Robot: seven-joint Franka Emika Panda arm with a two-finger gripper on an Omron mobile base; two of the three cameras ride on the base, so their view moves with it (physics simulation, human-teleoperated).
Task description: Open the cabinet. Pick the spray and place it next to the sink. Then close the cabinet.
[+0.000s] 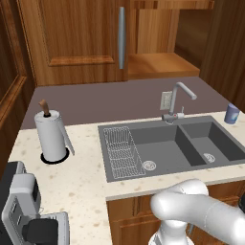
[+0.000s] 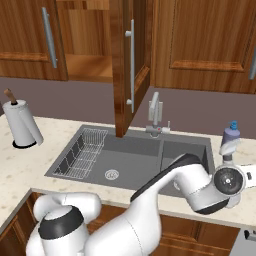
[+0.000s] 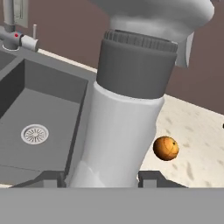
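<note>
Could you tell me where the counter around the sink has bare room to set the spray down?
The speckled beige counter is free between the white paper towel roll and the dark grey double-basin sink. Right of the sink it is crowded: the white spray bottle between the fingers, a small orange ball and a blue bottle.

- Gripper (image 2: pixel 229 150) at far right of the counter (image 2: pixel 30 165) — closed around the spray (image 2: pixel 231 134), which stands upright.
- Sink (image 2: pixel 140 162) just left of the hand.
- Cabinet (image 2: pixel 122 65) door open — up and left of it.
</note>
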